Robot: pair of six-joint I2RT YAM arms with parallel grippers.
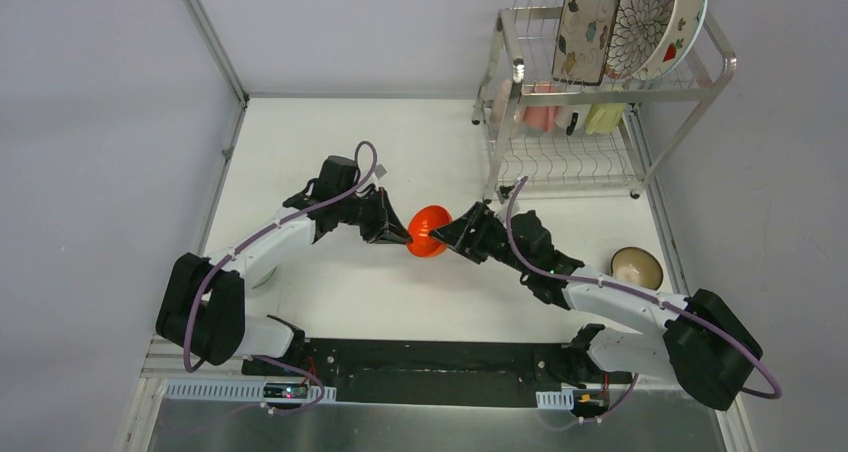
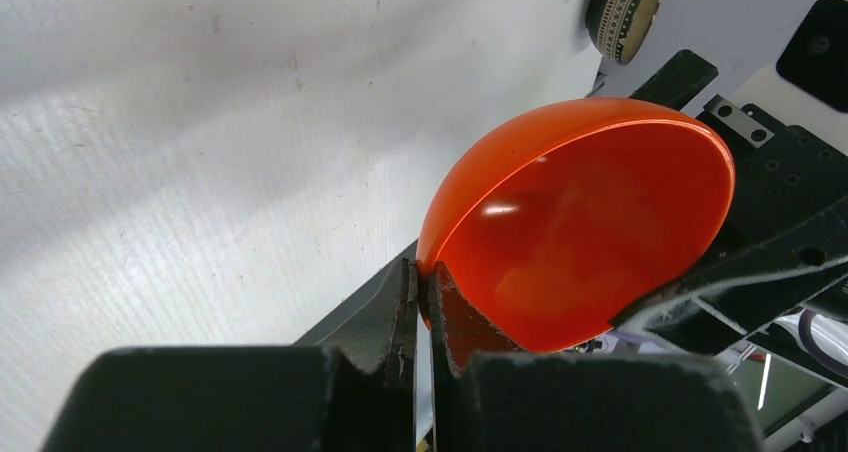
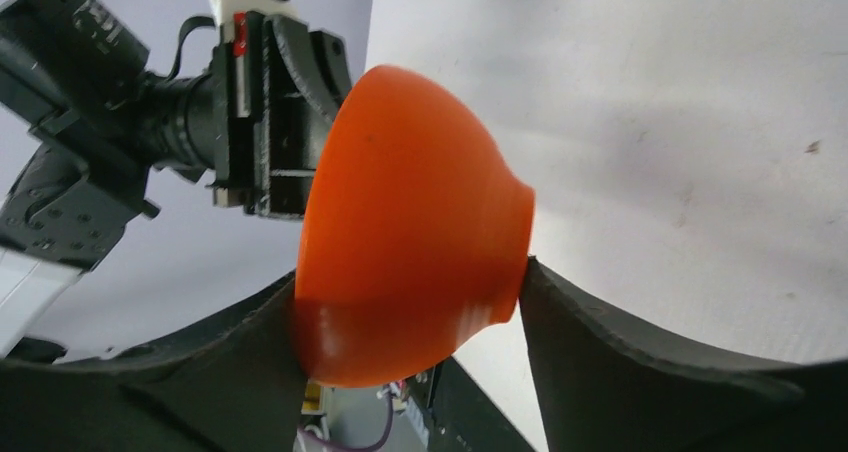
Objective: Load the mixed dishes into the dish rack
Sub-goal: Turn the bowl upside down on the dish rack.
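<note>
White table point(image 1: 330, 137), grey walls point(image 1: 100, 122) — red-orange bowl point(image 1: 430, 232) held mid-air

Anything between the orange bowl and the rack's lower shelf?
Nothing visible on the table between the red-orange bowl and the dish rack. The lower shelf is bare in front; cups sit at its back. The left gripper pinches the rim; the right gripper's fingers straddle the body.

No readable text, labels, brands or numbers anywhere (plate patterns purely decorative).
</note>
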